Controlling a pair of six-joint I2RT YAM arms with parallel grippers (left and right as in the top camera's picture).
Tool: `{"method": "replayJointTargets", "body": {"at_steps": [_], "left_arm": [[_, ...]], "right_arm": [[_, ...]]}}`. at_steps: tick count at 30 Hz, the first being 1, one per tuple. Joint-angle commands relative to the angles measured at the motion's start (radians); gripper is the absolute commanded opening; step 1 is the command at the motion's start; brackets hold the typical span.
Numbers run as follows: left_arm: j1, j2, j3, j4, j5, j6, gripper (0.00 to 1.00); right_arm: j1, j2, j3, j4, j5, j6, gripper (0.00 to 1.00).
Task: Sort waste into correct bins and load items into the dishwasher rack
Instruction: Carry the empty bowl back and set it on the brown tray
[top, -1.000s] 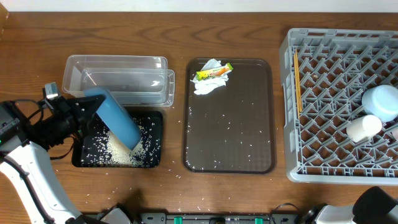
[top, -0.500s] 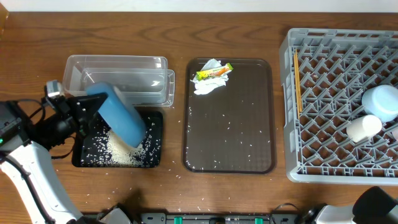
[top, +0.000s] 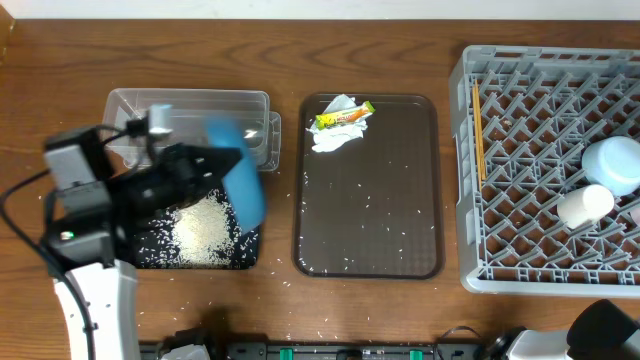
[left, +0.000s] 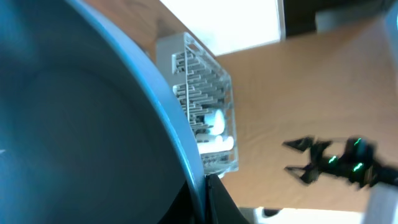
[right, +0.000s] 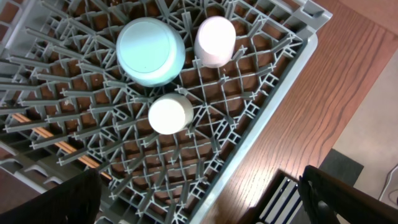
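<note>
1. Overhead view, large blue bowl (top: 238, 180): motion-blurred and tipped on its side, above the near edge of the clear tub (top: 190, 104) and the far right part of the black tray (top: 140, 260). In the left wrist view its smooth blue inside fills the left of the picture, with a paler rim.
2. Left end effector (top: 205, 172): clamped on the bowl's rim, with one dark finger (left: 214, 200) against the rim's edge.
3. Rice (top: 205, 235): a white heap in the black tray, with loose grains around it. More grains lie scattered over the brown tray (top: 370, 220) and the tabletop (top: 50, 80).
4. Tissue (top: 335, 137): white and crumpled, at the far left corner of the brown tray.
5. Wrapper (top: 345, 117): yellow-green, lying on the tissue's far edge.
6. Rack (top: 465, 180): grey lattice crate at the right of the tabletop.
7. Chopsticks (top: 478, 130): thin wood, lying along the rack's left wall.
8. Light-blue bowl (right: 150, 50): upside down on the pegs.
9. White cup (right: 170, 114): just beside the light-blue bowl. A second pale cup (right: 215, 40) stands near.
10. Right end effector (right: 199, 182): fingers spread wide, holding nothing, above the rack's corner.
</note>
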Motion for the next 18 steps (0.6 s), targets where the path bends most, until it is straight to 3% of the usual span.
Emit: {"method": "replayJointTargets", "body": {"at_steps": [1,9,14,18], "left_arm": [[-0.170,-0.020,0.025,0.098,-0.190,-0.098,0.06],[-0.644,0.047,0.025,0.233,-0.639,-0.039,0.06],[-0.888,0.154,0.025,0.299,-1.011,0.037,0.07],[-0.992,0.259,0.025,0.349,-1.073,0.072,0.07]], "right_arm": [[-0.008,0.001,-0.001,-0.001,0.000,0.013,0.99],[-0.008,0.001,-0.001,-0.001,0.000,0.013,0.99],[-0.008,0.001,-0.001,-0.001,0.000,0.014,0.99],[-0.008,0.001,-0.001,-0.001,0.000,0.013,0.99]]}}
